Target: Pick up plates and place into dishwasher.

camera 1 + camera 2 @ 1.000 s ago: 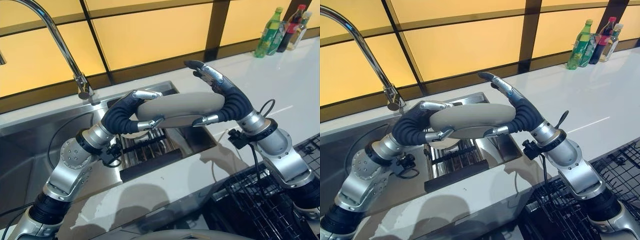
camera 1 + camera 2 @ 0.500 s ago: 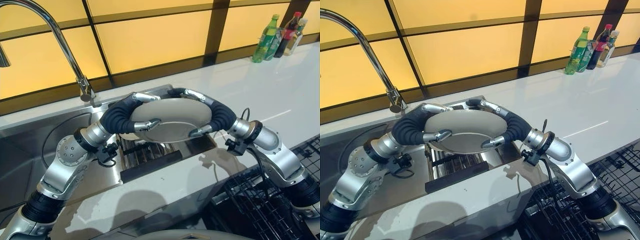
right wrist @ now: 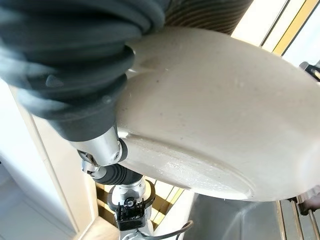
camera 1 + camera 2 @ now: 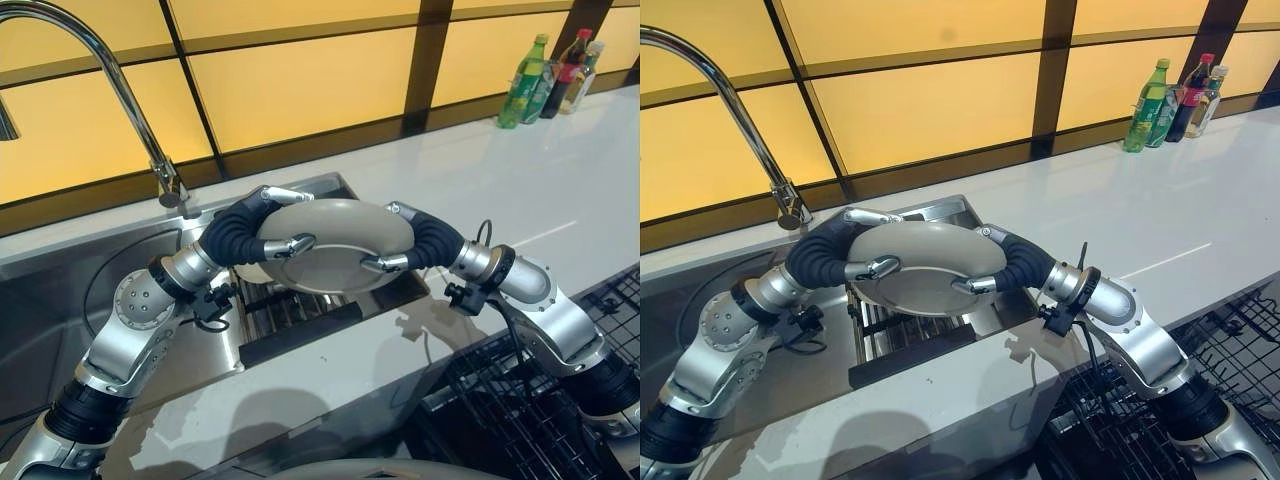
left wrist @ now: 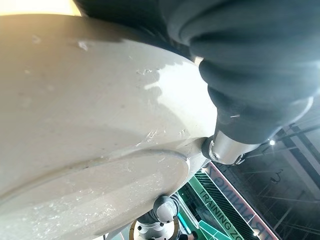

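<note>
Plate (image 4: 335,243), beige, underside facing the head camera, sits clamped between both hands above the sink's drying rack (image 4: 290,300). Left eye view: left hand (image 4: 240,228) grips the rim on its side, fingers curled over the top edge and thumb pressing the underside; right hand (image 4: 425,240) does the same on the opposite rim. Plate's face is tilted toward the robot, its wide axis running hand to hand, so each hand is equally near. Dishwasher basket (image 4: 560,400), black wire, lies lower and off to the right hand's side, so I'd judge the carry goes that way, right arm leading.

Right eye view: same hold, plate (image 4: 925,265) spans the gap between left hand (image 4: 830,255) and right hand (image 4: 1015,265), touching both. Faucet (image 4: 730,100) stands behind the left hand, bottles (image 4: 1170,95) far beyond the right.

Left wrist view: plate (image 5: 90,125) right against the palm, foot ring visible, thumb (image 5: 227,150) on its underside.

Right wrist view: plate (image 3: 215,120) pressed against the dark cover, thumb (image 3: 105,150) on the rim.
</note>
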Available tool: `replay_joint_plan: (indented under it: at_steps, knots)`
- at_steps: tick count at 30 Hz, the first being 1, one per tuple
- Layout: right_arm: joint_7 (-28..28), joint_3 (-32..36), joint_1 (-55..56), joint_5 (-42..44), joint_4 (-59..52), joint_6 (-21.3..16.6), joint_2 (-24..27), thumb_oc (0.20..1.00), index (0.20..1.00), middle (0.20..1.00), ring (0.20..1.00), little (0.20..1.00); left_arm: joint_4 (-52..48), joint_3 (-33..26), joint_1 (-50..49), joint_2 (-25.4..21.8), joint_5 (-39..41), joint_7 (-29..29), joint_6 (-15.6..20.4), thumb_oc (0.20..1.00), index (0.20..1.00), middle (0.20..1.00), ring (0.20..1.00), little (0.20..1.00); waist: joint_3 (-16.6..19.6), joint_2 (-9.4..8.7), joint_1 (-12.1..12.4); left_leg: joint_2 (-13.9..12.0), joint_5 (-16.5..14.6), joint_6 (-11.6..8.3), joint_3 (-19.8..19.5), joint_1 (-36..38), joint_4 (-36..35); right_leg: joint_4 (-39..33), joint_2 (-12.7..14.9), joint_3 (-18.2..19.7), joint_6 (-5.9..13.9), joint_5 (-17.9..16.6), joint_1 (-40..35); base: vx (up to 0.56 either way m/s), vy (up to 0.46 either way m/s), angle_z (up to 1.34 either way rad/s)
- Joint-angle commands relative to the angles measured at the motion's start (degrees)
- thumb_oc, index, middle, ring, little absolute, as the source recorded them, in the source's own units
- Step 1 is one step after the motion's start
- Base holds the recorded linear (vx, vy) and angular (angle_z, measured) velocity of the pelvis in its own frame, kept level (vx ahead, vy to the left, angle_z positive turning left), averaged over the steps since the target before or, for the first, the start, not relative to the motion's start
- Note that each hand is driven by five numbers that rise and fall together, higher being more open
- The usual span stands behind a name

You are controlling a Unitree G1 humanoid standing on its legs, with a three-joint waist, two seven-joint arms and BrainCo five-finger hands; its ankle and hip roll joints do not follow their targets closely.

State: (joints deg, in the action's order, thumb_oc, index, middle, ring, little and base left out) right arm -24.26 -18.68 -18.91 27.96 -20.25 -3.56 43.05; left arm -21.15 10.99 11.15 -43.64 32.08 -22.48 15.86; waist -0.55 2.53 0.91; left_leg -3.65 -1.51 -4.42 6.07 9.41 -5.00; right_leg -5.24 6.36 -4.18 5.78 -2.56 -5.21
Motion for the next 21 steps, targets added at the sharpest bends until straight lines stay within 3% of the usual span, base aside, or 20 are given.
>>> replay_joint_plan:
  at_steps: [1, 3, 4, 5, 6, 9, 12, 16, 21]
  knots:
    - [5.0, -1.7, -1.8, -5.7, -4.4, -1.2, -2.5, 0.200, 0.200, 0.200, 0.200, 0.200, -2.0, 1.1, 5.4, 1.9, 0.1, 2.6, 3.2, 0.200, 0.200, 0.200, 0.200, 0.200, 1.9, -2.80, 0.7, 2.5, -3.1, 3.07, -0.8, -2.9, 0.0, 0.2, 0.9, -1.7, 2.05, 3.6, -0.6, 0.00, 0.000, 0.00]
    - [8.1, -0.5, -2.2, -9.3, -4.2, -2.1, -1.5, 0.200, 0.200, 0.200, 0.200, 0.200, -1.8, 0.6, 5.5, 1.8, 0.0, 5.5, 2.1, 0.200, 0.200, 0.200, 0.200, 0.200, 1.9, -2.84, 0.4, 2.4, -3.1, 3.06, -0.5, -2.7, 0.0, 0.2, 0.8, -1.7, 1.99, 3.6, -0.7, 0.00, 0.000, 0.00]
    - [8.9, 0.3, -2.2, -10.2, -4.0, -2.5, -1.2, 0.200, 0.200, 0.200, 0.200, 0.200, -1.5, 0.1, 5.3, 2.1, 0.1, 6.6, 1.7, 0.523, 0.523, 0.523, 0.523, 0.523, 1.8, -2.85, 0.3, 2.4, -3.2, 3.09, -0.4, -2.6, 0.0, 0.2, 0.8, -1.6, 1.93, 3.7, -0.8, 0.00, 0.000, 0.00]
    - [9.3, 1.3, -2.0, -10.8, -4.0, -2.8, -0.9, 0.200, 0.200, 0.200, 0.200, 0.200, -0.9, -0.7, 4.9, 2.2, 0.3, 7.5, 1.7, 0.934, 0.934, 0.934, 0.934, 0.934, 1.8, -2.85, 0.2, 2.4, -3.2, 3.09, -0.3, -2.5, 0.0, 0.2, 0.7, -1.5, 1.88, 3.7, -0.8, 0.00, 0.000, 0.00]
    - [10.2, 2.4, -1.8, -11.6, -4.0, -2.9, -0.5, 0.200, 0.200, 0.200, 0.200, 0.200, -0.4, -1.6, 4.4, 2.5, 0.2, 8.7, 1.8, 1.000, 1.000, 1.000, 1.000, 1.000, 1.8, -2.84, 0.1, 2.3, -3.2, 3.09, -0.1, -2.5, 0.0, 0.2, 0.7, -1.5, 1.86, 3.7, -0.8, 0.00, 0.000, 0.00]
    - [11.7, 6.1, -0.6, -15.2, -3.1, -3.3, 0.3, 0.200, 0.200, 0.200, 0.200, 0.200, 1.0, -5.1, 2.8, 2.9, -4.0, 15.7, 5.4, 1.000, 1.000, 1.000, 1.000, 1.000, 1.8, -2.99, -0.3, 2.3, -3.4, 3.19, 0.1, -2.3, 0.0, 0.2, 0.5, -0.9, 1.66, 3.8, -0.9, 0.00, 0.000, 0.00]
    - [12.7, 10.8, 2.1, -18.4, -2.3, -3.4, 1.8, 0.200, 0.200, 0.200, 0.200, 0.200, 1.9, -11.5, 0.5, 3.9, -1.6, 21.2, 7.5, 1.000, 1.000, 1.000, 1.000, 1.000, 2.0, -3.35, -0.8, 2.2, -3.6, 3.24, 0.3, -2.1, 0.0, 0.2, 0.4, -0.4, 1.49, 3.9, -1.0, 0.00, 0.010, -0.02]
    - [13.2, 17.4, 6.5, -20.8, -3.0, -1.4, 3.2, 0.200, 0.200, 0.200, 0.200, 0.200, 1.9, -18.3, -2.8, 5.1, -1.5, 23.0, 7.8, 1.000, 1.000, 1.000, 1.000, 1.000, 1.8, -3.61, -2.0, 2.2, -3.8, 3.23, 0.8, -1.7, 0.0, 0.2, 0.3, 0.6, 1.41, 3.9, -1.0, 0.01, 0.039, -0.11]
    - [14.0, 24.3, 11.5, -23.5, -2.2, 0.3, 5.2, 0.200, 0.200, 0.200, 0.200, 0.200, 0.8, -20.2, -3.7, 5.4, -0.1, 22.6, 6.9, 1.000, 1.000, 1.000, 1.000, 1.000, 1.4, -3.85, -4.1, 2.4, -4.2, 3.49, 1.8, -1.2, 0.0, 0.7, 0.3, 2.0, 1.63, 3.7, -0.9, 0.01, 0.075, -0.10]
